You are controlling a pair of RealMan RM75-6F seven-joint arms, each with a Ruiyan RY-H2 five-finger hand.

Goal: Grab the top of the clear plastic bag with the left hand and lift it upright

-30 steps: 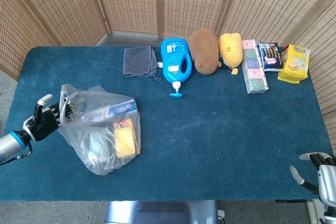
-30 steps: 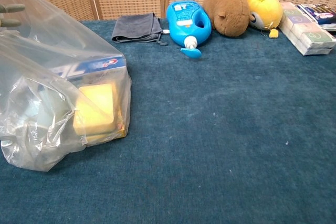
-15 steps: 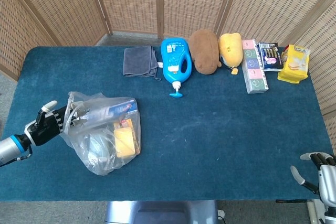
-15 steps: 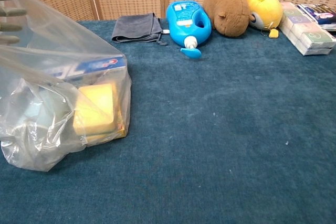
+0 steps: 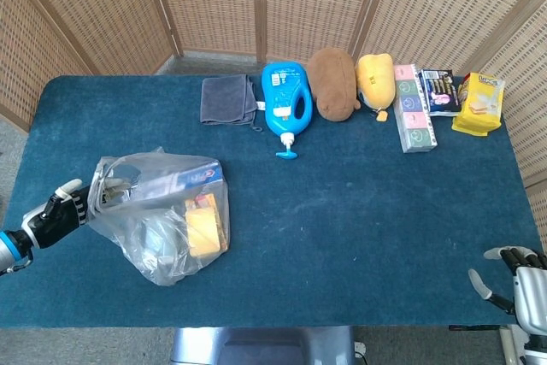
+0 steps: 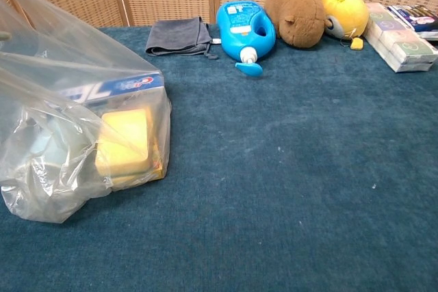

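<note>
The clear plastic bag (image 5: 162,211) lies slumped on the blue table (image 5: 359,211), holding a toothpaste box (image 5: 192,179), a yellow pack (image 5: 203,226) and other items. In the chest view the bag (image 6: 68,135) fills the left side. My left hand (image 5: 55,211) is at the table's left edge, its fingertips inside the bag's crumpled top (image 5: 101,184). Whether it grips the plastic is unclear. My right hand (image 5: 517,284) hangs off the table's front right corner, fingers apart, holding nothing.
Along the back edge lie a grey cloth (image 5: 228,100), a blue detergent bottle (image 5: 285,107), a brown plush (image 5: 333,83), a yellow plush (image 5: 375,80), boxed tissues (image 5: 413,108), a dark packet (image 5: 441,91) and a yellow packet (image 5: 479,104). Wicker screens stand behind.
My left hand has drawn back to the left and lower, its fingers still inside the bag's mouth. The bag's top has spread leftward after it. The right hand has barely moved.
</note>
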